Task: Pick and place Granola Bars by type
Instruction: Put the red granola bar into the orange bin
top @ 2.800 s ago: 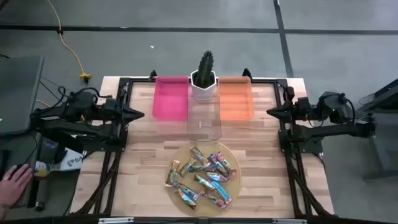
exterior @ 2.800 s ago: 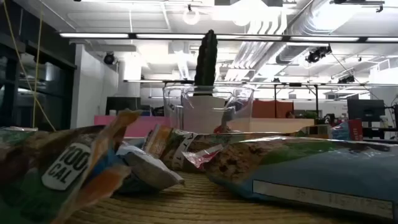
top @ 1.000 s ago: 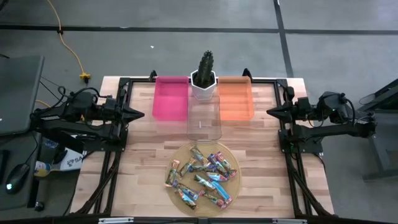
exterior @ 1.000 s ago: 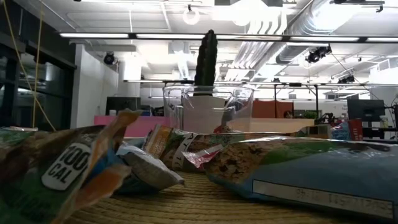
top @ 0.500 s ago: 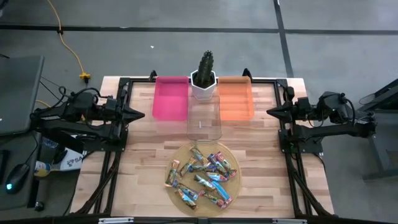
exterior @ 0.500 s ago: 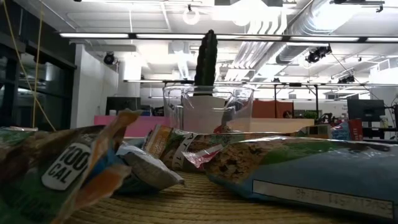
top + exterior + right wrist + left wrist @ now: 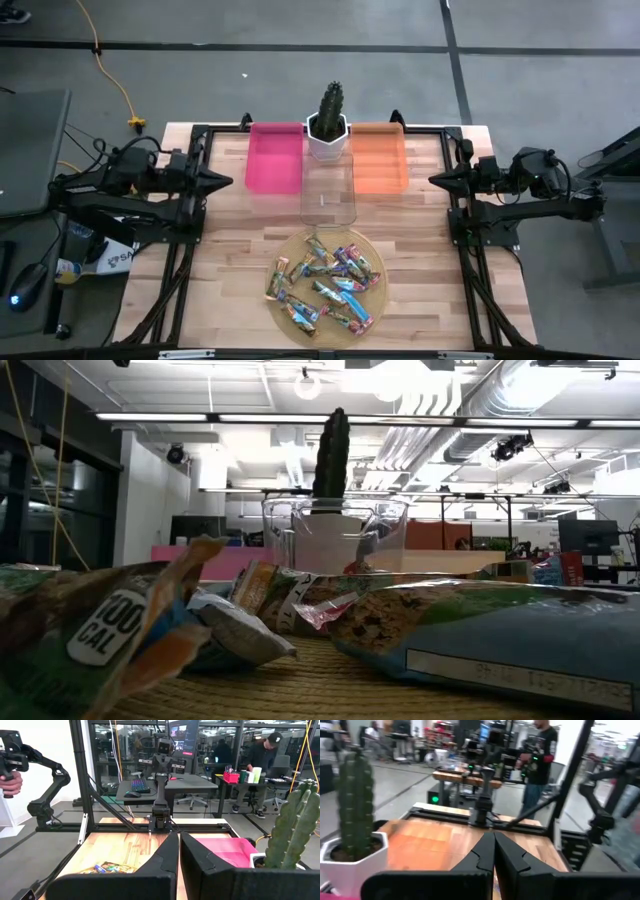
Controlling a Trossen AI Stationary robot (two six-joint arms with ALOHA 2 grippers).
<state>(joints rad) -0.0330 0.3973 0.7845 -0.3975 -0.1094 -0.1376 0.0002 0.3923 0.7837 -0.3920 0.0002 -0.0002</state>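
Observation:
Several granola bars [image 7: 325, 285] in shiny wrappers lie heaped on a round woven mat [image 7: 285, 248] near the table's front edge. The low view shows them close up [image 7: 480, 635], and they appear small in the right wrist view [image 7: 107, 868]. My left gripper [image 7: 229, 181] hangs level over the table's left edge, shut and holding nothing, its fingers together in the left wrist view [image 7: 493, 834]. My right gripper [image 7: 432, 180] hangs the same way over the right edge, shut [image 7: 179, 834]. Both point toward the table's middle, far from the bars.
A pink bin [image 7: 275, 157], a clear bin [image 7: 328, 190] and an orange bin [image 7: 379, 157] stand in the far half of the table. A cactus in a white pot [image 7: 328, 130] stands behind the clear bin. People are in the room beyond.
My left gripper has rolled a little about the line it points along, staying in place and shut. The bars and bins have not moved.

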